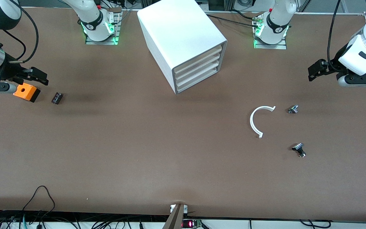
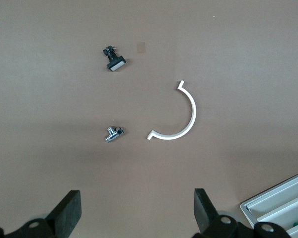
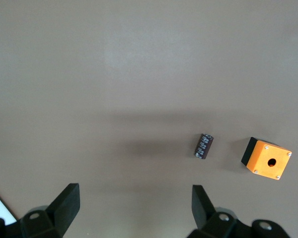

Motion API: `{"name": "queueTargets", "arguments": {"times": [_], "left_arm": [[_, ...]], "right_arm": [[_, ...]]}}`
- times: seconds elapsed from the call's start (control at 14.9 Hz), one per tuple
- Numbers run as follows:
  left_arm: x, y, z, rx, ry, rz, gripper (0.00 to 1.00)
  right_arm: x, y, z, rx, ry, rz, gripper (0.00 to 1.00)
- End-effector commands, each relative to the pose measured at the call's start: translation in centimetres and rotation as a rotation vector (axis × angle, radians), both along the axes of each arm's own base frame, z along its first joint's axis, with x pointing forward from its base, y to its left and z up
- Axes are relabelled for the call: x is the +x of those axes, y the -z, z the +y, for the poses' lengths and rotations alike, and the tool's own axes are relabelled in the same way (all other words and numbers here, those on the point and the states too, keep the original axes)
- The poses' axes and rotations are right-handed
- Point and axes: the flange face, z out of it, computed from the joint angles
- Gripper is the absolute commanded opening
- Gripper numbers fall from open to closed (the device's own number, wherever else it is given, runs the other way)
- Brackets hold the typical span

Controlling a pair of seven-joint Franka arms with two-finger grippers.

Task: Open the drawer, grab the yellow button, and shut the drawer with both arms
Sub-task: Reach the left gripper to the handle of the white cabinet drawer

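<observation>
Drawer [image 1: 199, 60] shut, top of cabinet [image 1: 176, 38]. Left hand [image 1: 321, 70], right hand [image 1: 32, 75]: both wide open, empty, parked. Front lip to be hooked squarely, pulled toward 5 o'clock.

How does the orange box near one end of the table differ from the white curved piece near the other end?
The orange box is a chunky cube with a black face on one side and a round hole in its top; the white curved piece is a thin, flat open half-ring. The box lies toward the right arm's end of the table, beside a small black part; the half-ring lies toward the left arm's end, near two small metal fittings. Both rest loose on the brown table, untouched.
</observation>
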Motion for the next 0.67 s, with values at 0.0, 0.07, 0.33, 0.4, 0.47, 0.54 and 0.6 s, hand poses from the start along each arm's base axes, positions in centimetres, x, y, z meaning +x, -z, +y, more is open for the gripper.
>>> {"name": "queueTargets", "arguments": {"times": [0.0,0.07,0.33,0.4,0.47,0.54,0.6], "left_arm": [[-0.28,-0.48,0.05,-0.017,0.024,0.014,1.0],[0.06,-0.52,0.05,-0.018,0.021,0.008,1.0],[0.2,-0.79,-0.2,-0.019,0.019,0.006,1.0],[0.28,-0.68,-0.19,-0.019,0.016,0.009,1.0],[0.18,-0.72,-0.27,-0.019,0.021,0.012,1.0],[0.16,-0.66,-0.26,-0.018,0.022,0.018,1.0],[0.13,-0.72,-0.43,-0.018,0.027,0.018,1.0]], "right_arm": [[-1.18,-0.5,-0.27,0.01,-0.012,-0.03,1.0],[-1.17,-0.52,-0.27,0.01,-0.01,-0.025,1.0],[-0.81,-0.61,-0.15,0.009,0.0,-0.027,1.0],[-0.79,-0.68,-0.15,0.009,0.0,-0.029,1.0],[-0.79,-0.68,-0.15,0.009,0.0,-0.029,1.0],[-0.76,-0.66,-0.15,0.008,0.0,-0.027,1.0],[-0.72,-0.75,-0.15,0.008,0.0,-0.03,1.0]]}}
